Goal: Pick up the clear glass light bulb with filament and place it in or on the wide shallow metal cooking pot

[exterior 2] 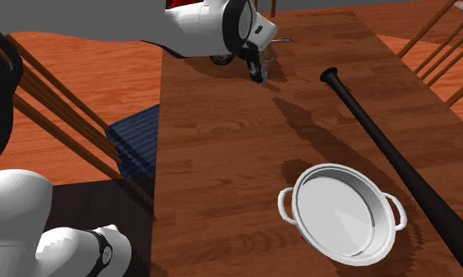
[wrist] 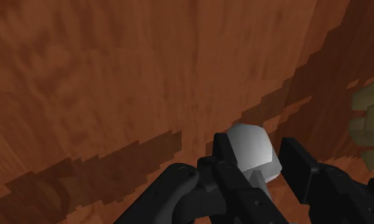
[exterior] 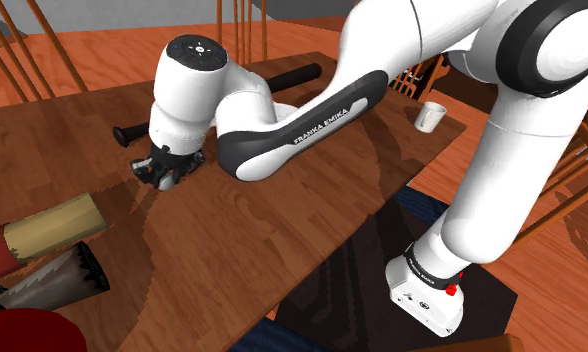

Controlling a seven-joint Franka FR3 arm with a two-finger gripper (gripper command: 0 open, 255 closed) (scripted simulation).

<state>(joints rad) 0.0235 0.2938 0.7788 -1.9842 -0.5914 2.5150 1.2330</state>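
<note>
grey-white and drawn opaque rather than clear, the light bulb (wrist: pixel 249 147) is seen in the wrist view clasped between the two black fingers of the gripper (wrist: pixel 256 153), which is closed on its rounded globe, with a finger against each side. the gripper is held low over the wooden table (exterior 2: pixel 222 157), toward the top of the second exterior view and well apart from the pot (exterior 2: pixel 303 197), which sits near that view's lower right.

the bulb is judged to be light, thin-walled and easily broken, and its smooth curve is likely to slip. a gentle squeeze across the widest part of the globe is called for, and it should be set down, not dropped. the base of the bulb is hidden by the fingers.

bare table top is seen between gripper and pot, so a clear path is offered. a black baseball bat (exterior 2: pixel 395 161) lies along the far side of that path, just beside one pot handle; whether it touches cannot be told. the table edge runs close on the pot's other side. the pot's rim is low, so only a modest lift is judged to be needed.
</note>
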